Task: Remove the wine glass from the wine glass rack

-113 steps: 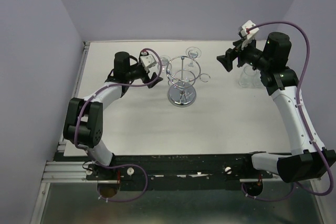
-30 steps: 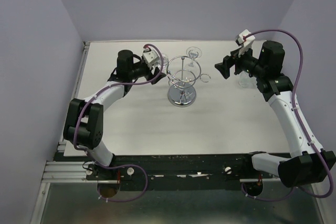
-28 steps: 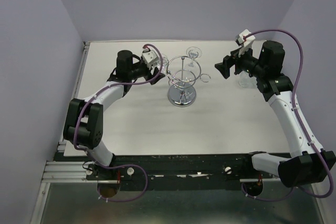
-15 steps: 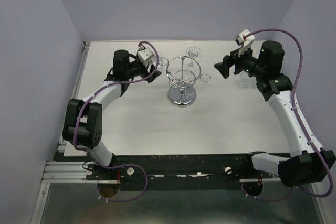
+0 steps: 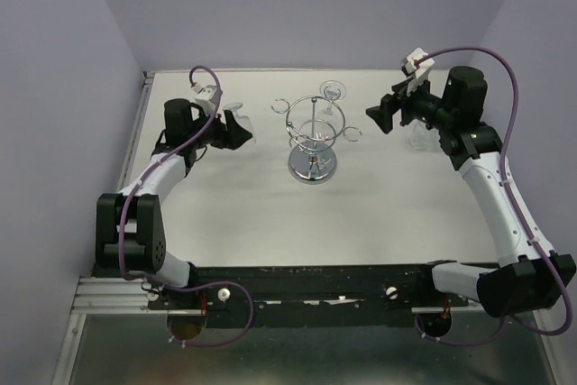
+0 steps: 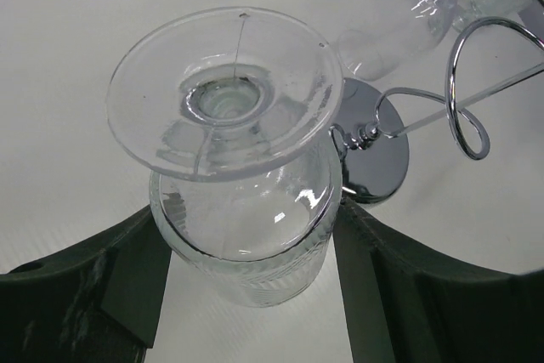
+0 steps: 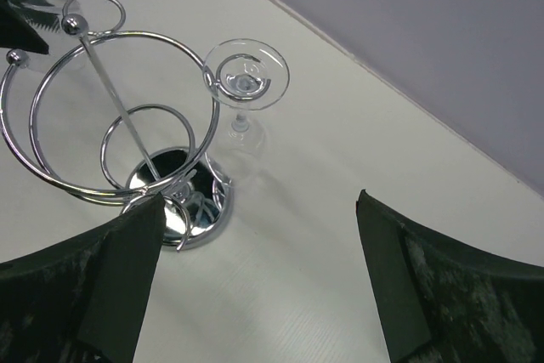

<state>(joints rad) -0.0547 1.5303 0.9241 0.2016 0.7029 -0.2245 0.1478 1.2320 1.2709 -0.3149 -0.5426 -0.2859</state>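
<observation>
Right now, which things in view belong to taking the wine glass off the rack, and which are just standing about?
Job: wine glass rack; wine glass, in the left pincer.
Idle: far hanging glass; standing glasses.

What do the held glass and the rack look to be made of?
Wine glass: clear glass by the look, though clear plastic can't be ruled out. The table shows through it, it has sharp highlights, and there is fine ribbing near the bowl's rim.
Rack: polished, chrome-like metal, both wire and round base, with mirror-like reflections on both.
</observation>
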